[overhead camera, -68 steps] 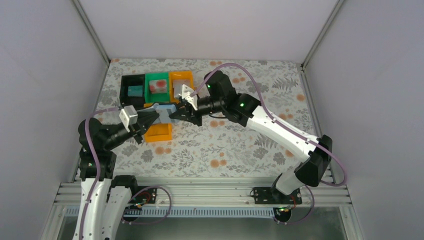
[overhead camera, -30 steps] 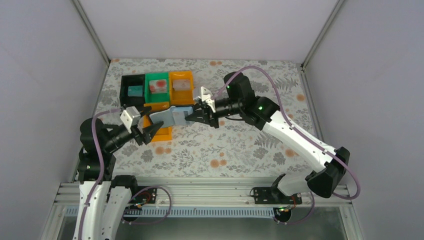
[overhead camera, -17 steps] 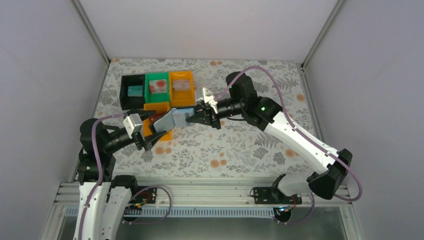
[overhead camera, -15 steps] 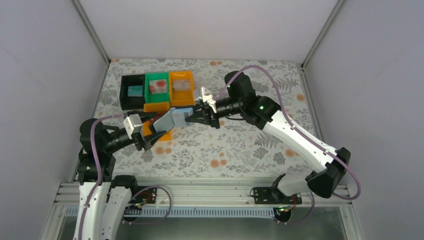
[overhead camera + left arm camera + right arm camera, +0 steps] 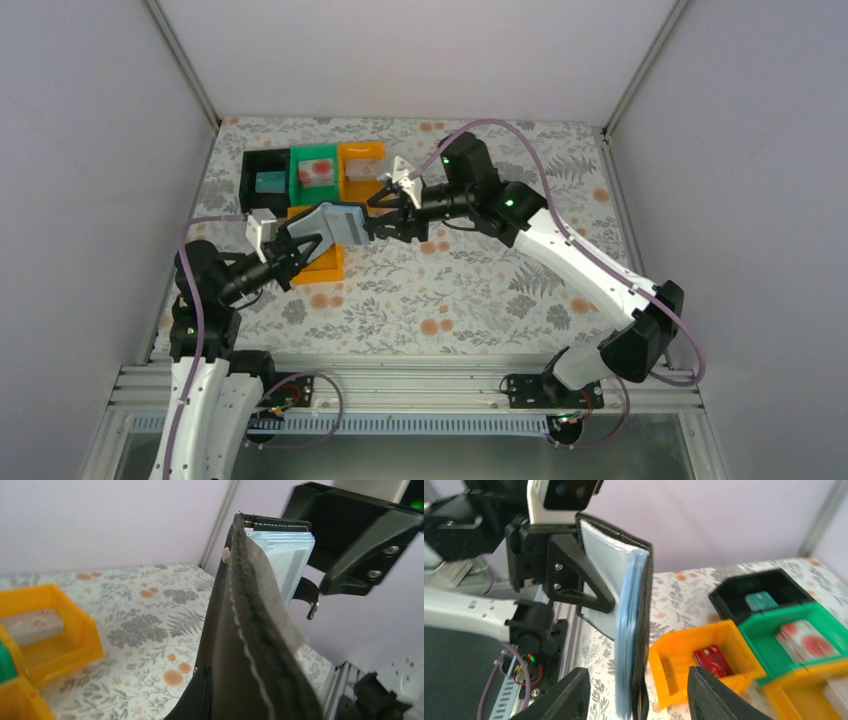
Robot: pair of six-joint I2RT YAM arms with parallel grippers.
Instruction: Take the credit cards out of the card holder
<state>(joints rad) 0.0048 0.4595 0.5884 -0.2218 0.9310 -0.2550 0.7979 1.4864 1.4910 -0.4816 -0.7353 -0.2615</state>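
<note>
Aloft: card holder (image 5: 336,221), left end effector (image 5: 304,244)

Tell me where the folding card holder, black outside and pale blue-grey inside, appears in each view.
Top external: the card holder is left of centre, held up in the air.
Left wrist: the card holder fills the centre, with its black stitched edge towards the camera.
Right wrist: the card holder stands at centre, with its pale blue inside showing.
Shared landmark: the orange plastic tray with a pale card.

No lettering is legible (credit cards (image 5: 713,661) too blurred).
</note>
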